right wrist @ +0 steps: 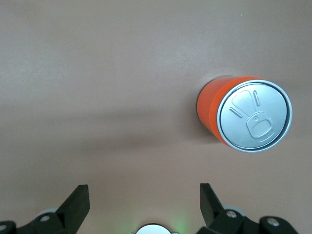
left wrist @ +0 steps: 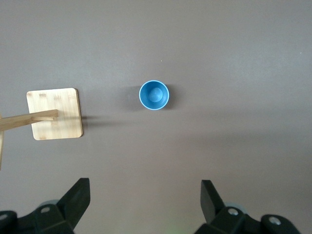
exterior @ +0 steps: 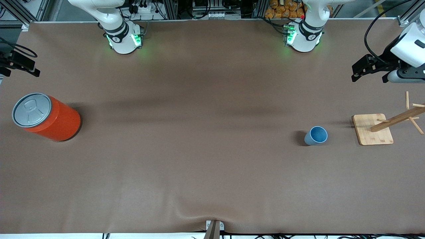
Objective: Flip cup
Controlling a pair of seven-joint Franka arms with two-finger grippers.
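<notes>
Nearest the front camera stands the cup [exterior: 316,135], upright on the brown table [exterior: 199,166] with its mouth up and its darker blue inside showing; seen from straight above in the left wrist view, the cup [left wrist: 154,95] shows a round rim and a paler floor. It sits toward the left arm's end of the table, at about four o'clock from the table's middle. Just beside it, at roughly two o'clock and apart from it, lies the square bamboo base [exterior: 372,129] of a wooden rack, whose slanted post [exterior: 396,118] carries short pegs. At the right arm's end, at about nine o'clock from the table's middle, stands an orange can [exterior: 49,119] with a grey lid [exterior: 32,109], well apart from the cup. Over the table's edge at the left arm's end, at about one o'clock from the cup, hangs the left gripper [exterior: 369,68]; its black fingers [left wrist: 78,197] are spread wide with nothing between them. The right gripper [exterior: 18,63] hangs over the table's edge at the right arm's end, at about eleven o'clock from the can, and its fingers [right wrist: 78,202] are likewise spread wide around nothing. Both arms' bases, lit green, stand farthest from the camera.
</notes>
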